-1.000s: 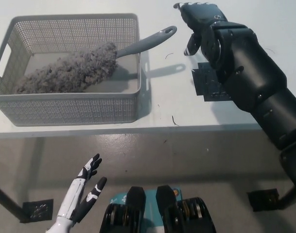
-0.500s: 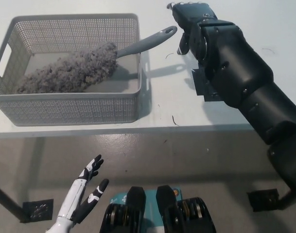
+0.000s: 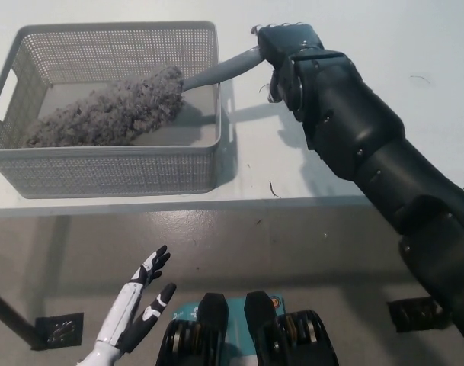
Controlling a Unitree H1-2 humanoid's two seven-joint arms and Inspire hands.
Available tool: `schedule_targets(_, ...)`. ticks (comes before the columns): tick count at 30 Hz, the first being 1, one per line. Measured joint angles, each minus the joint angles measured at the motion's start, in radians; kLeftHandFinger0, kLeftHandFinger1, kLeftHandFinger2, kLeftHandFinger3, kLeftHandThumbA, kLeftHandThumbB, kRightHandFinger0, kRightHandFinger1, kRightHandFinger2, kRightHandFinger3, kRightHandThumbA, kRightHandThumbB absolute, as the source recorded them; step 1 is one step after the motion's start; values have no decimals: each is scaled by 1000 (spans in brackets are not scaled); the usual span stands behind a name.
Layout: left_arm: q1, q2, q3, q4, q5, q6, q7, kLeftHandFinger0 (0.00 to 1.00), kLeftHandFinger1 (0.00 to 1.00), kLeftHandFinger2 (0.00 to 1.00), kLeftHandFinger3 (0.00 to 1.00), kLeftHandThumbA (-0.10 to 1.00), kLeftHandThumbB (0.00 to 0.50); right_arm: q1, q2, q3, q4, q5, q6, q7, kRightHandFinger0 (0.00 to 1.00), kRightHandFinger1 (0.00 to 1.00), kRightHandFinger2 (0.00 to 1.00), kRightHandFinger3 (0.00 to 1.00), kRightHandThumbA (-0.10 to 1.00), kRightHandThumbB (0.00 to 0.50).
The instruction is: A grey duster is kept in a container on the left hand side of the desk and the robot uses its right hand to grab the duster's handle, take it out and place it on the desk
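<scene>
The grey duster lies in the grey mesh basket (image 3: pixel 117 30) at the desk's left. Its fluffy head (image 3: pixel 102 110) rests on the basket floor. Its grey handle (image 3: pixel 220 70) slants up over the basket's right rim toward the upper right. My black right hand (image 3: pixel 285 49) sits over the handle's far end and hides the tip. I cannot see whether it grips the handle. My white left hand (image 3: pixel 140 305) rests low at the lower left, below the desk's edge, open with fingers apart.
The white desk (image 3: pixel 414 46) extends to the right of the basket, and its front edge runs across near mid-picture. A small dark scrap (image 3: pixel 273 189) lies near that edge. Below is grey floor with dark square markers (image 3: pixel 60 329).
My right hand and arm have moved left across the desk, from beside the handle's end to over it. The duster and basket have not moved. The left hand has barely shifted.
</scene>
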Motion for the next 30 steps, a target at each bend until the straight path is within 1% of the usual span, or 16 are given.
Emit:
schedule_targets(5,0,0,-2,0,-2,0,-5,1000,1000,1000,1000,884,49,-28,11,4,-1,0,3,-7,1000,1000,1000,1000,874,500)
schedule_targets(12,0,2,-3,0,-5,0,-7,1000,1000,1000,1000,879,38,-79,12,19,-1,0,5,-6,1000,1000,1000,1000,867,500)
schedule_targets(17,0,2,-4,0,-5,0,-8,1000,1000,1000,1000,881,51,-86,22,26,2,0,5,-6,1000,1000,1000,1000,802,500)
schedule_targets(25,0,4,-8,0,-5,0,-13,1000,1000,1000,1000,870,51,-85,54,26,38,5,3,-16,1000,1000,1000,1000,802,500)
schedule_targets(29,-1,8,-9,0,-5,0,-19,1000,1000,1000,1000,876,49,-83,63,26,79,8,-2,-31,1000,1000,1000,1000,821,500)
schedule_targets(30,-1,8,-9,0,-5,0,-21,1000,1000,1000,1000,884,56,-82,65,26,89,10,-5,-35,1000,1000,1000,1000,821,500)
